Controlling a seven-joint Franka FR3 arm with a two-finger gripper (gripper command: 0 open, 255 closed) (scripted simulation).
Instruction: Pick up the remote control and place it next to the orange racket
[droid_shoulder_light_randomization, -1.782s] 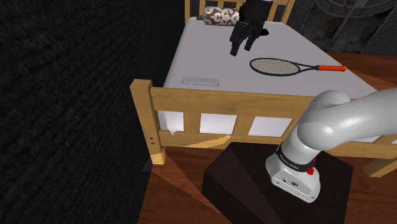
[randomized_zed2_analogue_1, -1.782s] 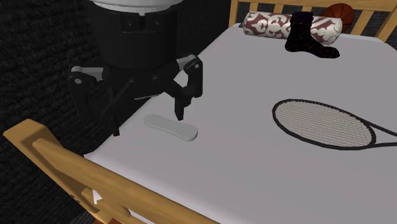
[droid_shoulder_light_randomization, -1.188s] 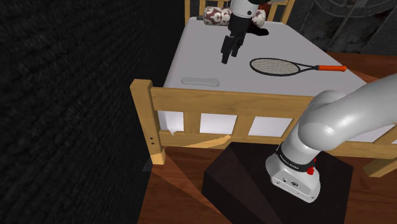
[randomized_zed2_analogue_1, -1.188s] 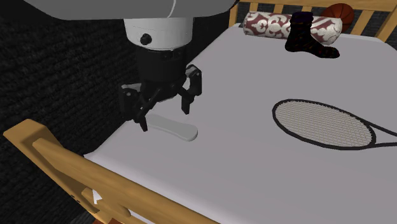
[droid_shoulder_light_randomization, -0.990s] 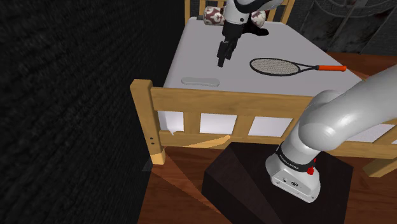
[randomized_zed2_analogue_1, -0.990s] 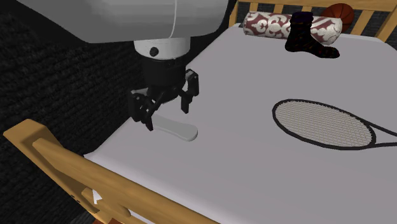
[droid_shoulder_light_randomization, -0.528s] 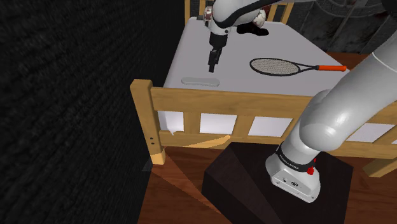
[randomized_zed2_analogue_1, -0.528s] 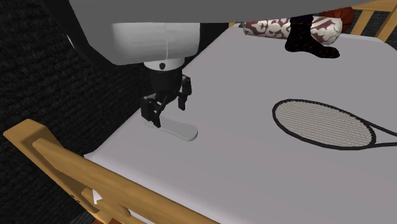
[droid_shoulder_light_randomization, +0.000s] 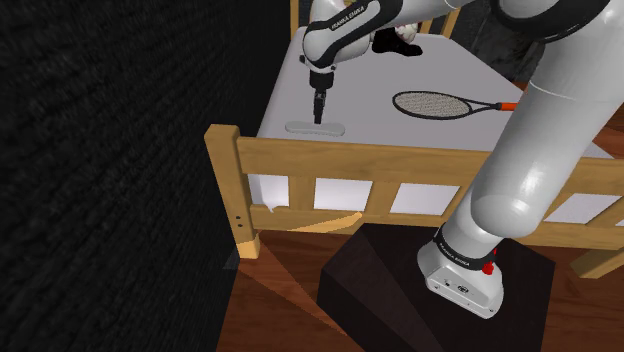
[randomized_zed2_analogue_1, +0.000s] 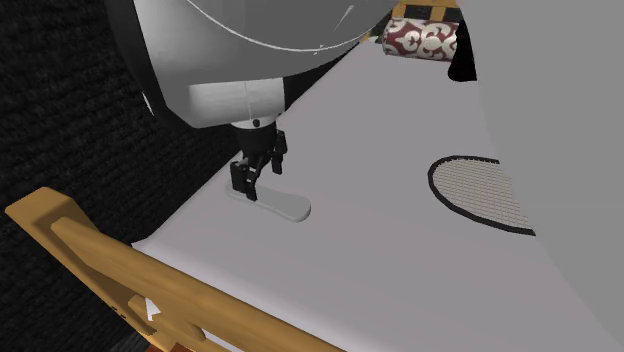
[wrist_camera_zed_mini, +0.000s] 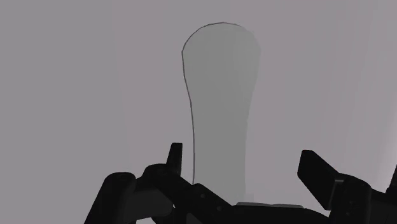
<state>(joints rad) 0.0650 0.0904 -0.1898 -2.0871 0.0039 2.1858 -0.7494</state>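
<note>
The remote control is a flat pale grey bar lying on the bed's grey sheet, near the wooden footboard. My gripper hangs straight down over it, open. In the wrist view the remote runs away from my gripper, with its middle lying between the two spread fingers. In the second exterior view my gripper stands over the remote's middle. The racket, with its orange handle, lies farther along the bed, and my arm partly covers the racket's head.
The wooden footboard fences the bed's near end. A red-and-white patterned bolster and a dark object lie at the bed's head. A black wall lines the shoulder view's left. My stand sits on the wooden floor.
My gripper has swung from above the middle of the bed toward the shoulder view's left and come down onto the remote. The arm now covers much of the second exterior view.
</note>
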